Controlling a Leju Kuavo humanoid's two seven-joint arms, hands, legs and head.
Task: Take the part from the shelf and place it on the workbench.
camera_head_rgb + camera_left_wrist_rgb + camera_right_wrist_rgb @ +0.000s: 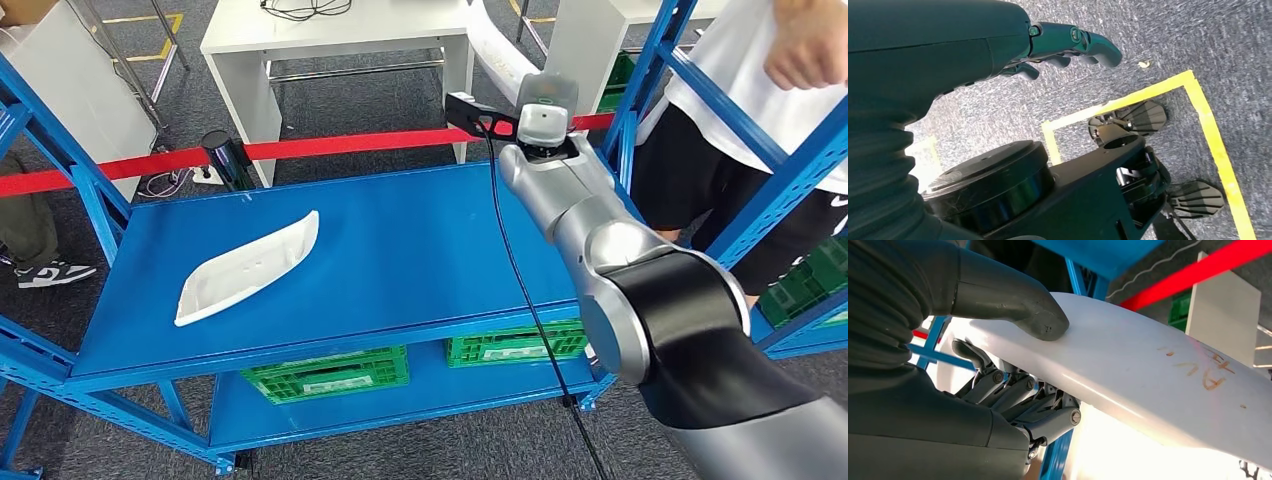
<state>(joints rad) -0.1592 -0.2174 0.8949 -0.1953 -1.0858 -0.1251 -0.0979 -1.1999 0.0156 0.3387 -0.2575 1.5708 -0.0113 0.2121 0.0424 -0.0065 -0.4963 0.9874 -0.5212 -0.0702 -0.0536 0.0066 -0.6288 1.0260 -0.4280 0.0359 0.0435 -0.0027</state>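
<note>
Right hand [998, 390] clamps a white part [1148, 370]: thumb on top, fingers [1013, 395] curled underneath. Head view shows that part [497, 45] held out past the blue shelf [420, 240], near a white desk [330, 35]. Second white part [250, 268] lies flat on the shelf, well apart from the hand. Left hand [1048, 47] hangs over carpet, fingers [1088, 45] loosely bent and apart, holding nothing.

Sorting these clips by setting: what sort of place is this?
Probably a factory or workshop test area: blue steel shelving holding a white moulded plastic part, green plastic crates below, a red barrier tape, and yellow floor markings on grey carpet.
</note>
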